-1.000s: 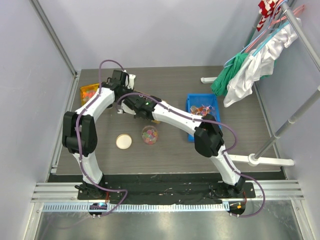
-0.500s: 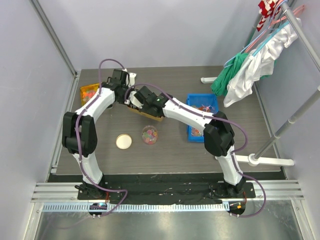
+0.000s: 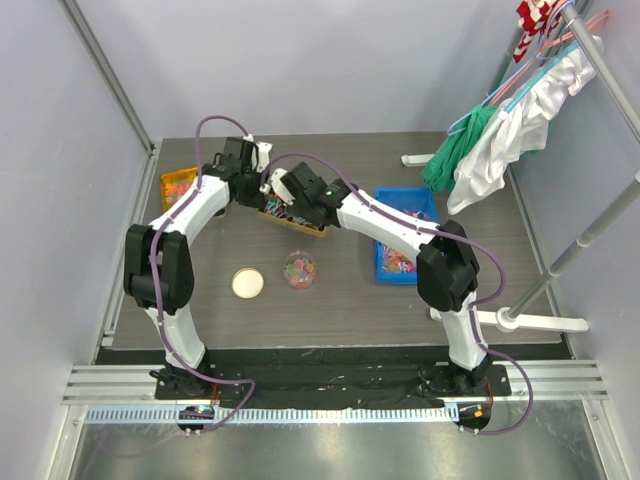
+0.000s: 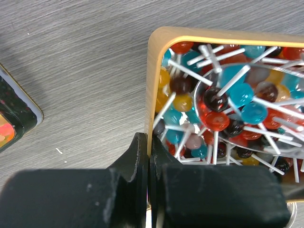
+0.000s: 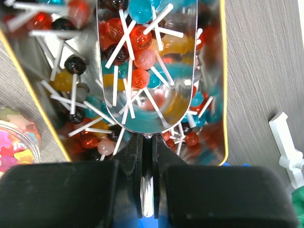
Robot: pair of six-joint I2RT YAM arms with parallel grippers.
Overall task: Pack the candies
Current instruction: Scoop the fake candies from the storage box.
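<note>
Your left gripper (image 4: 148, 147) is closed on the rim of the yellow rectangular metal tin (image 4: 153, 85), which holds the ball-shaped lollipop candies (image 4: 183, 102). Your right gripper (image 5: 147, 147) pinches the handle of the shiny metal rounded scoop (image 5: 156, 118). The scoop is loaded and points straight ahead from the fingers. The small round clear tub (image 5: 12, 142) waits beside the tin, toward the arm bases.

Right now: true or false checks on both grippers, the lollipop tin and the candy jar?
1. The left gripper is shut on the rim of the yellow-edged metal tin of lollipops. True.
2. The shiny scoop in the right gripper is empty. False: it holds lollipops.
3. The round cream lid covers the small clear round jar of coloured candies. False: it lies on the table beside the jar.
4. The jar stands apart from the tin. True.
</note>
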